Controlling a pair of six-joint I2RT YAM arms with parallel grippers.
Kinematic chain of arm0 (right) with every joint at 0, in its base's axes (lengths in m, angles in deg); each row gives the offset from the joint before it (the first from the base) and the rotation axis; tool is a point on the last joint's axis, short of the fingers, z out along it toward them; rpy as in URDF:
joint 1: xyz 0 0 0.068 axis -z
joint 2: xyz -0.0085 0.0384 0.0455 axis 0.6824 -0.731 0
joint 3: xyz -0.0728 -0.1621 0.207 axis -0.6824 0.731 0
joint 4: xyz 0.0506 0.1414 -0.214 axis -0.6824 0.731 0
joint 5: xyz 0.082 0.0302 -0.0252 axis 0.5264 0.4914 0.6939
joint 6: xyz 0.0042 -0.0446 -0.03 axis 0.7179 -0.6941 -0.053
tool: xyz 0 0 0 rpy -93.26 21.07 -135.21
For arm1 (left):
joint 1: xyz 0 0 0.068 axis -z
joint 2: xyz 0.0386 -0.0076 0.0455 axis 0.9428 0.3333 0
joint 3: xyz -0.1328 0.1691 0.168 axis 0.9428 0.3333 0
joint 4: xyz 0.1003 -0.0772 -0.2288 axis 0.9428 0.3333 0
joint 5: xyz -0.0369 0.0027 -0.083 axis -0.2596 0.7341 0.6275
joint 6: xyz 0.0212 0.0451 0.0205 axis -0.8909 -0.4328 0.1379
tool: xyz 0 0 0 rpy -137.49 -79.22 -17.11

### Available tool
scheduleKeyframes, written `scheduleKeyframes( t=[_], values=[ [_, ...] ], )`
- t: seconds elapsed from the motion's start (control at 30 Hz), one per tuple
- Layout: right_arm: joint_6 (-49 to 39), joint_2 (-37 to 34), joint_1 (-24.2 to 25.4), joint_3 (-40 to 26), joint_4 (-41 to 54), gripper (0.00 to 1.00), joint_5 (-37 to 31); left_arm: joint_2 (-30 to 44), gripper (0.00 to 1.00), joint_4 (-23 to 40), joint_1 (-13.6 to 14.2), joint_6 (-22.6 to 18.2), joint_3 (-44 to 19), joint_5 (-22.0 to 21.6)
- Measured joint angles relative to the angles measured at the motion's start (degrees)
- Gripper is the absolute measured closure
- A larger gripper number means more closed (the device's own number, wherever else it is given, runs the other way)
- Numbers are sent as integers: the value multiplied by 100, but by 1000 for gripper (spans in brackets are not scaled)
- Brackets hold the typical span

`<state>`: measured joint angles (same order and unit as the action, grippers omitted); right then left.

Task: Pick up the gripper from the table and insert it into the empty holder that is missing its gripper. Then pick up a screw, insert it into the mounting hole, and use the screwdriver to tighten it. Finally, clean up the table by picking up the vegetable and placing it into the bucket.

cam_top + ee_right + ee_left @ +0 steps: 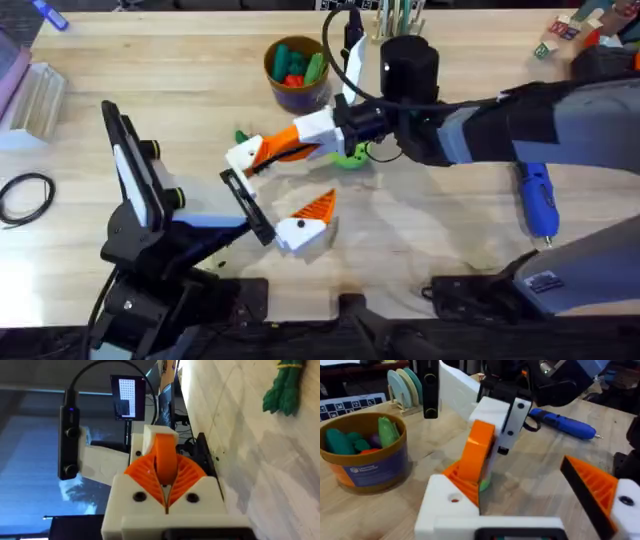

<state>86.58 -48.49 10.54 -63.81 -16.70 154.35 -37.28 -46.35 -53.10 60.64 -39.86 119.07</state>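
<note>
Inside, the bucket [296, 72] holds green toys [388, 431].

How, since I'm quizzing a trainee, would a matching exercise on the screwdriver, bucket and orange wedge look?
Things:
1. screwdriver
2. bucket
3. orange wedge

States:
a. pinched between the right gripper fingers
b. lying loose on the table
c. holding toy vegetables

Pairs: 1-b, 2-c, 3-a.
</note>
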Motion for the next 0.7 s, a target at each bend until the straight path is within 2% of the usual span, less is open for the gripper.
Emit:
scheduleKeyframes(
  t=[0.17,0.37,0.53,0.7],
  values=[
    [-146,0,0,0,-15,988,40,0,15,-1,0,-8,0,4],
    [-239,0,0,0,0,894,136,0,15,-1,0,-47,0,26],
    [-325,-45,-237,0,-94,655,345,-3,14,-1,98,-160,0,430],
    [-394,-142,-421,16,-171,487,491,-11,15,8,140,-222,0,715]
  ],
)
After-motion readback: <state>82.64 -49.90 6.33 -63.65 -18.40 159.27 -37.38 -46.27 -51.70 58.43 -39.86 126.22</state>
